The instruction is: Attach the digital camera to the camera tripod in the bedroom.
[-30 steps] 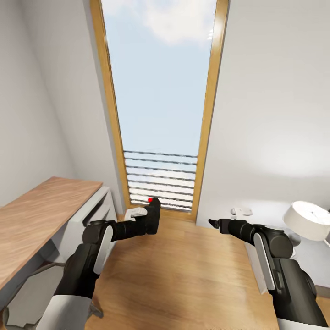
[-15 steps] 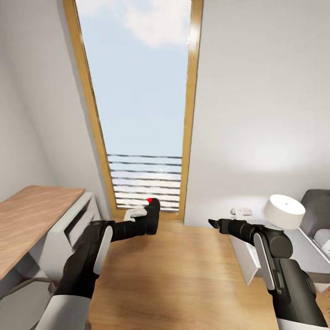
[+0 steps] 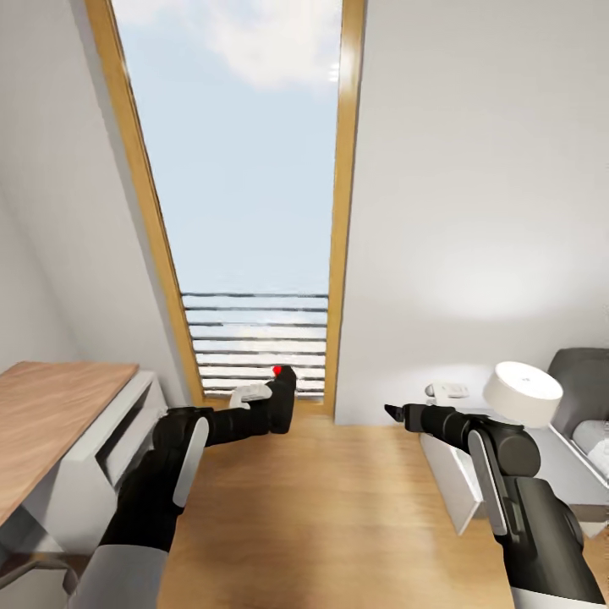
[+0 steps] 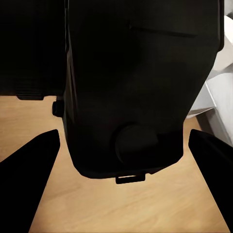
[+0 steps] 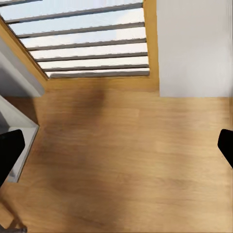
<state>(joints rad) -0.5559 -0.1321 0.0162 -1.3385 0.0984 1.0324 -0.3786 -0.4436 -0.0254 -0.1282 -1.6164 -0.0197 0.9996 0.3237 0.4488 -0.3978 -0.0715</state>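
Observation:
The digital camera (image 3: 282,402), black with a red button (image 3: 277,370) on top, is held above the wood floor with my left gripper (image 3: 275,404) shut on it. In the left wrist view its dark body (image 4: 131,97) sits between the two black fingers (image 4: 29,160). My right gripper (image 3: 392,412) hangs to the right at the same height, holding nothing. In the right wrist view the right gripper (image 5: 116,150) is open, its fingertips (image 5: 9,150) wide apart over bare floor. The camera tripod is out of view.
A tall wood-framed skylight window (image 3: 245,169) with slats at its base stands ahead under the sloped white wall. A wooden desk (image 3: 42,414) with a white drawer unit (image 3: 101,474) is at left. At right are a white nightstand (image 3: 461,486), a white lamp (image 3: 523,393) and a grey bed (image 3: 584,381).
The whole view has swung to the right: the desk slid left and the nightstand, lamp and bed came further in at right. Both arms keep the same pose, camera still held.

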